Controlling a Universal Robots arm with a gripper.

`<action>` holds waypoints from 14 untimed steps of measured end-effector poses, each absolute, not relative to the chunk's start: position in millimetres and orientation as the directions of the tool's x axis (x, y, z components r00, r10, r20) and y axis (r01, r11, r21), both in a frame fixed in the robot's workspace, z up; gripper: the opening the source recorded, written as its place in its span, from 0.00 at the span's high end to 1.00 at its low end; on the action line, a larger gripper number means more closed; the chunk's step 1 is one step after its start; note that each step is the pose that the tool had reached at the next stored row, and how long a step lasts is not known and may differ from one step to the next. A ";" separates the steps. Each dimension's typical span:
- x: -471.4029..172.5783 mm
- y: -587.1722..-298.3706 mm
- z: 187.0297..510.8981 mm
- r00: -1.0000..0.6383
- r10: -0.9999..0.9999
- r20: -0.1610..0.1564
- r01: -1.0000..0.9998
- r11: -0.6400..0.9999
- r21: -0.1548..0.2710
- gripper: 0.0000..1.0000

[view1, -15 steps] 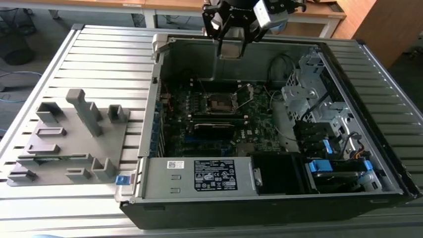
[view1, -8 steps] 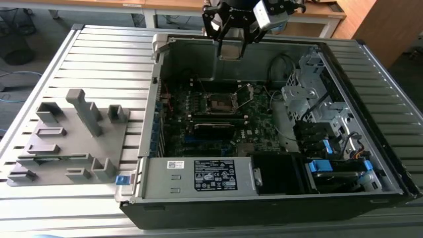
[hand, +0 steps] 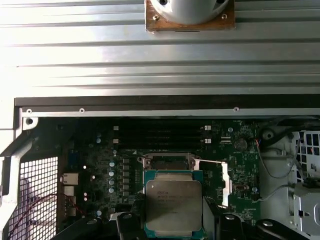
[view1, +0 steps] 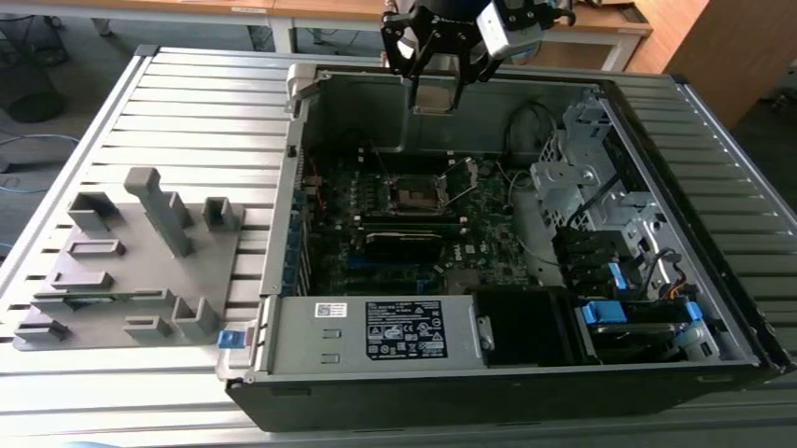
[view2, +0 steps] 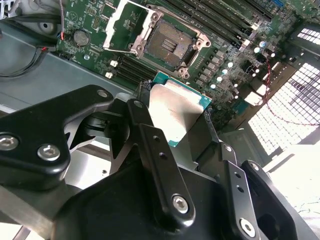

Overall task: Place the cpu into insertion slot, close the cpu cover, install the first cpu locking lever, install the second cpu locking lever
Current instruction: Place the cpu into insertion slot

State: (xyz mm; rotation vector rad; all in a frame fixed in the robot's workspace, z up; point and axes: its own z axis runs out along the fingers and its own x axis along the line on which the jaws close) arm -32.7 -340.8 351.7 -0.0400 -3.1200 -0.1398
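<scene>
Hand pinches the cpu flat by two opposite edges, over the computer case far wall in the exterior view. Insertion slot lies lower and further inboard on the motherboard, empty. Cpu cover is flipped up beside it.

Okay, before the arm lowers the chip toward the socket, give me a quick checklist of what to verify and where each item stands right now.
1. The cpu clamped in the tool: ok.
2. The insertion slot empty: ok.
3. The cpu cover swung open, off the slot: ok.
4. Cpu seated: not ok, it is held above the motherboard.
5. Cpu orientation matched to the slot: cannot tell.
</scene>
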 end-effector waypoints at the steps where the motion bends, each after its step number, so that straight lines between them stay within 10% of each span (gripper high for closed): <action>1: -32.7 -340.8 351.5 -1.000 0.025 0.019 0.026 0.996 0.089 0.46; 14: -32.7 -340.8 348.1 -1.000 0.025 0.019 0.026 0.996 0.089 0.46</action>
